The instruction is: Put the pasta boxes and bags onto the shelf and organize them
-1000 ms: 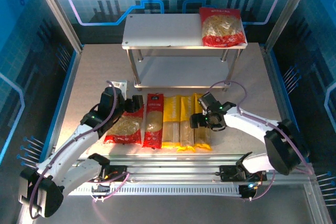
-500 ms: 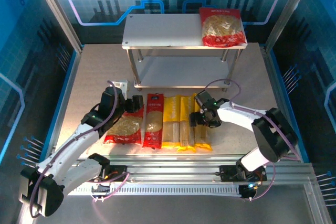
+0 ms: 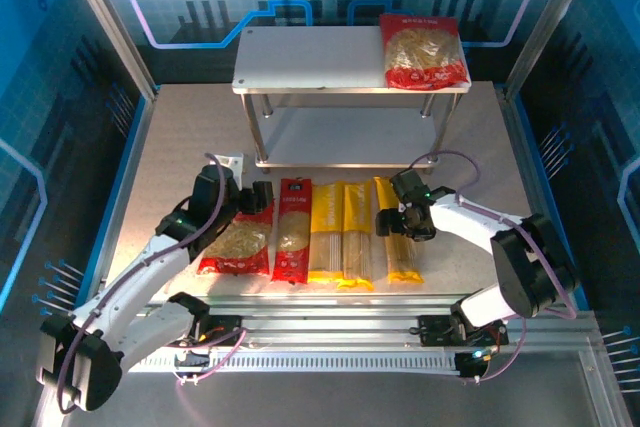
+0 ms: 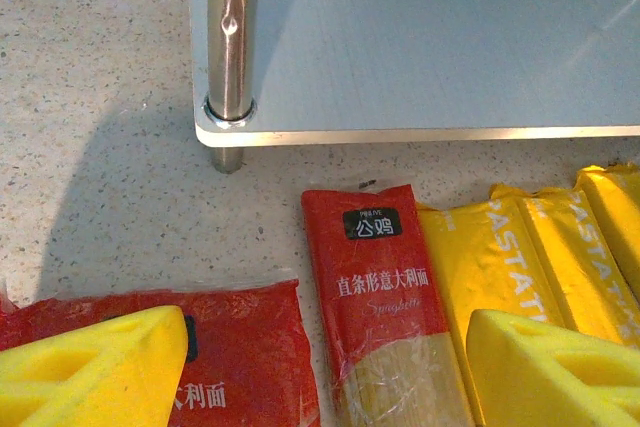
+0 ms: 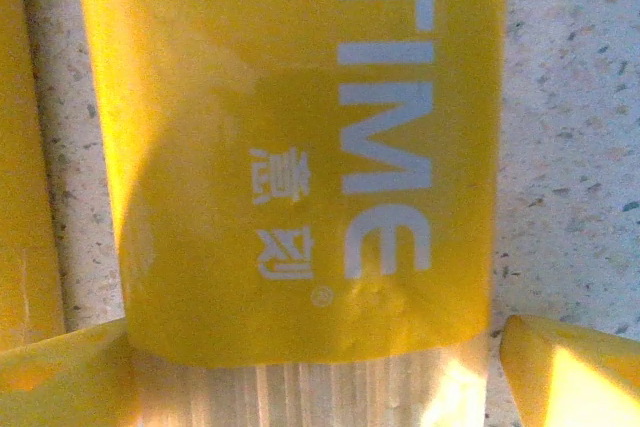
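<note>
The grey shelf (image 3: 310, 57) stands at the back, with one wide red bag (image 3: 424, 51) lying on the right of its top board. On the table in front lie another wide red bag (image 3: 238, 242), a narrow red pack (image 3: 292, 229), two yellow packs (image 3: 341, 232) side by side, and a third yellow pack (image 3: 402, 242) a little apart to their right. My left gripper (image 3: 258, 195) hangs open over the far ends of the wide red bag (image 4: 215, 357) and the narrow red pack (image 4: 385, 297). My right gripper (image 5: 315, 377) is open and straddles the third yellow pack (image 5: 290, 147) across its width.
The shelf's lower board (image 4: 420, 47) and a metal leg (image 4: 228, 37) stand just beyond the packs. Blue frame walls close the table at the left, right and back. Bare tabletop lies to the right of the third yellow pack.
My right gripper has shifted right, and the rightmost yellow pack has slid right with it, away from the other two. The left arm has not moved.
</note>
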Available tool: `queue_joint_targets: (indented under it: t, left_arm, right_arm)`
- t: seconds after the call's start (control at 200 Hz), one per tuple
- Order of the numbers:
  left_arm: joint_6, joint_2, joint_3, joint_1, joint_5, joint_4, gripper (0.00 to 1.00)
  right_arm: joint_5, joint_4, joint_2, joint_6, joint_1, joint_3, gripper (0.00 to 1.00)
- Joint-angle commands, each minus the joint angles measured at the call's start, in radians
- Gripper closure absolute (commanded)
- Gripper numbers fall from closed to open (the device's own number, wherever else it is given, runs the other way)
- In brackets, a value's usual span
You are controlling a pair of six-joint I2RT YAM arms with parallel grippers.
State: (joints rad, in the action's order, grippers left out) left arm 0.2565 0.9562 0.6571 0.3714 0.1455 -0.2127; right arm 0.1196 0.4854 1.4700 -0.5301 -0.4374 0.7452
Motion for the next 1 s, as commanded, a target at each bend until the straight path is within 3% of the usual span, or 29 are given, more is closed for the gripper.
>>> queue_joint_targets:
  t: [0.0, 0.585, 0.81, 0.996]
  left_arm:
    - [-0.013, 0.004, -0.008, 0.009, 0.009, 0.019, 0.25]
    - [-0.019, -0.002, -0.008, 0.009, 0.019, 0.022, 0.25]
    - [-0.021, -0.001, -0.004, 0.009, 0.017, 0.023, 0.26]
    - [-0.022, -0.003, -0.001, 0.009, 0.017, 0.022, 0.26]
  right_arm:
    - [-0.028, 0.016, 0.013, 0.024, 0.006, 0.003, 0.1]
    - [-0.044, 0.136, 0.131, 0.088, -0.075, 0.095, 0.18]
    - [-0.099, 0.145, 0.137, 0.081, -0.094, 0.098, 0.5]
    - [-0.116, 0.152, 0.12, 0.078, -0.099, 0.092, 0.68]
